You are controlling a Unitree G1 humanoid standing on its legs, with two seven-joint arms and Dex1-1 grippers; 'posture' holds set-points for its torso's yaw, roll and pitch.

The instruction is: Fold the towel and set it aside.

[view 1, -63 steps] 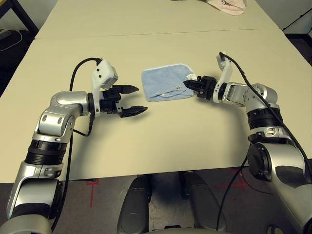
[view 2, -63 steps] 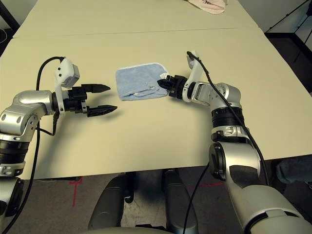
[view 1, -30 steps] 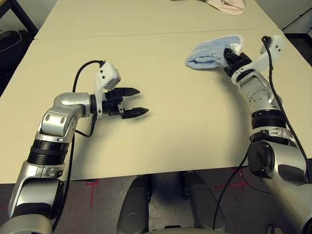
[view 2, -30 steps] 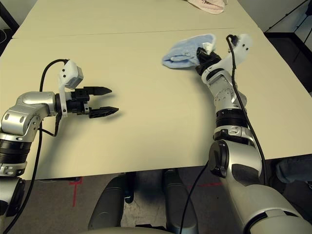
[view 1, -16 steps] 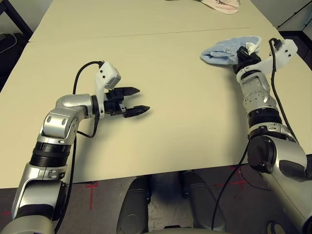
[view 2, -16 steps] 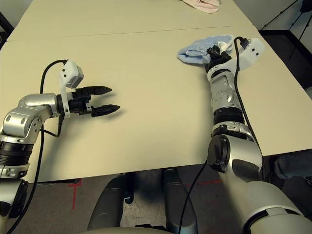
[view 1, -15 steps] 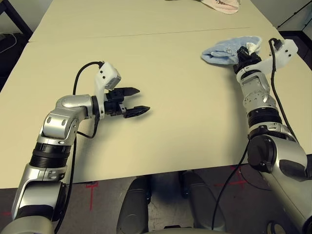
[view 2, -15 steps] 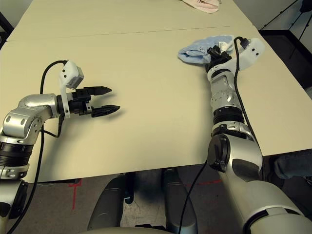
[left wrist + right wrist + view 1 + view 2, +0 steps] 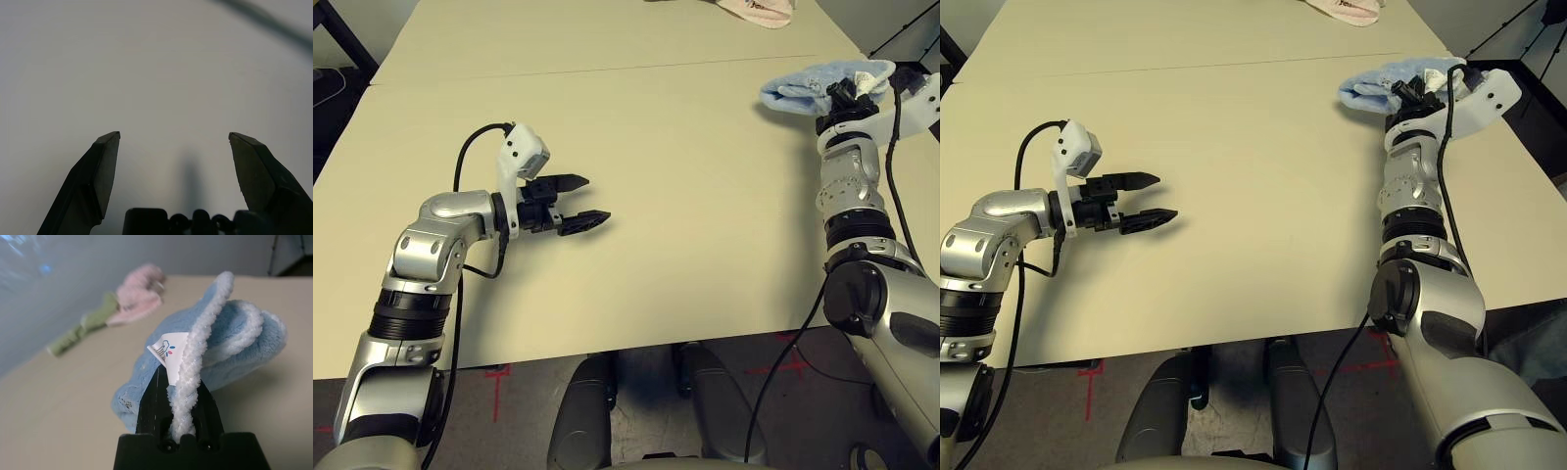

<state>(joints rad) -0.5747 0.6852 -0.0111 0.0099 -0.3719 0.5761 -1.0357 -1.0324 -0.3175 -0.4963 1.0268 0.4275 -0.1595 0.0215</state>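
Note:
The towel (image 9: 799, 88) is a light blue terry cloth with white edging, bunched in a loose fold near the table's far right edge. My right gripper (image 9: 847, 90) is shut on its white edge, beside a small white label (image 9: 168, 350). In the right wrist view the towel (image 9: 234, 345) bulges out beyond the black fingers (image 9: 149, 404), and its low part sits close over the table. My left gripper (image 9: 597, 199) hovers over bare table at the left with its jaws wide open and nothing between them (image 9: 173, 137).
A pink cloth (image 9: 759, 10) lies at the table's far edge, with a green cloth (image 9: 80, 330) next to it. A seam (image 9: 607, 70) crosses the tan table from left to right. Dark floor lies past the table's right edge (image 9: 1518, 147).
My right arm has swung farther right with the towel in its grip, from the middle right to near the table's right edge. The left arm has stayed about where it was.

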